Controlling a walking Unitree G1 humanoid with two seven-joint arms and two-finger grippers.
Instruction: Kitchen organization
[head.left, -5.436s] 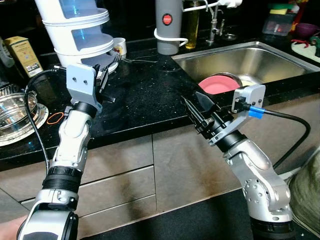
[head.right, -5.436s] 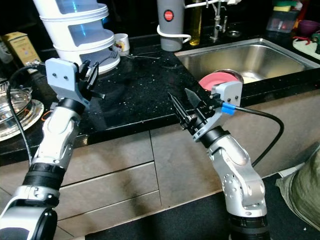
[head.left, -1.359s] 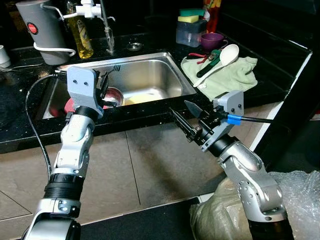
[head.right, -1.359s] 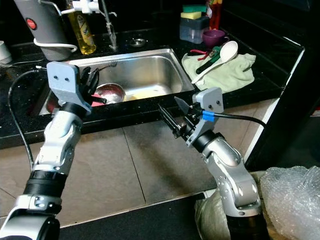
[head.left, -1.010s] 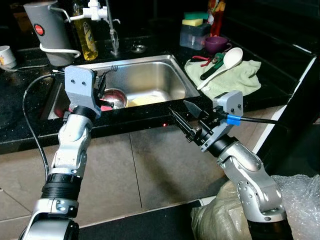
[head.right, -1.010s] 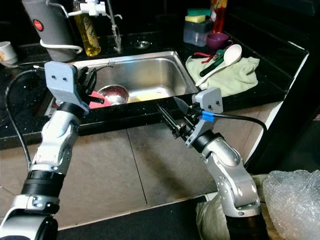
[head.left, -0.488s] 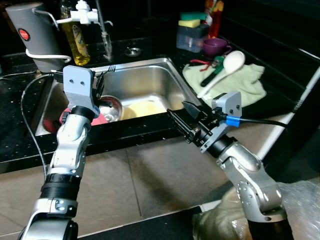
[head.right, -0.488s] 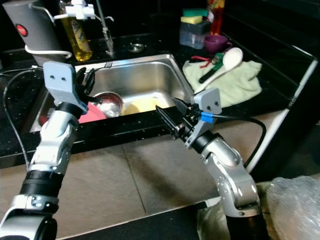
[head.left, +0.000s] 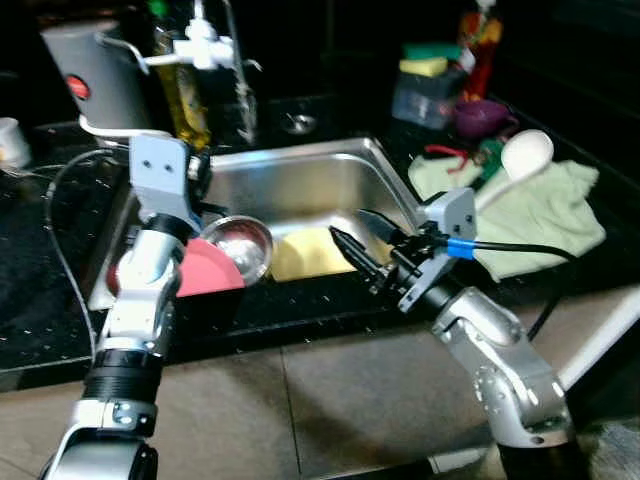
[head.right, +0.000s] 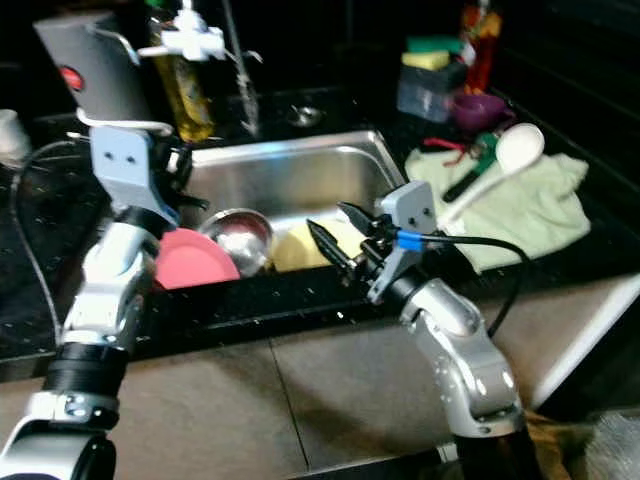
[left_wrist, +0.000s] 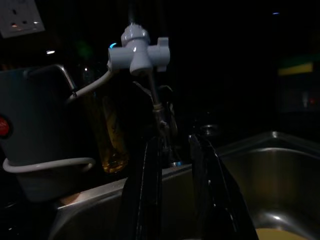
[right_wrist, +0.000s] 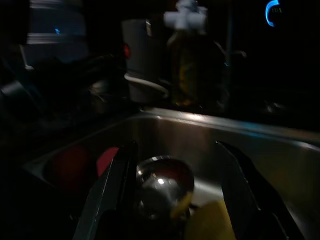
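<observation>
A steel sink (head.left: 300, 180) is set in the black counter. Inside it lie a steel bowl (head.left: 240, 245), a pink plate (head.left: 205, 272) leaning beside it, and a yellow item (head.left: 305, 252). My right gripper (head.left: 347, 224) is open at the sink's front rim, its fingers pointing at the bowl (right_wrist: 162, 182) and the yellow item. My left gripper (head.left: 203, 170) is held up over the sink's left end, above the pink plate, open with nothing between its fingers (left_wrist: 150, 190). It faces the tap (left_wrist: 140, 50).
A grey jug (head.left: 95, 85), a yellow soap bottle (head.left: 185, 95) and the tap (head.left: 215, 45) stand behind the sink. To the right lies a green towel (head.left: 545, 205) with a white ladle (head.left: 520, 160), then a purple bowl (head.left: 480, 115) and a sponge tub (head.left: 425, 90).
The view has swung from the left counter to the sink and come closer. My right gripper now reaches the sink's front rim; the left one stands over the sink's left end.
</observation>
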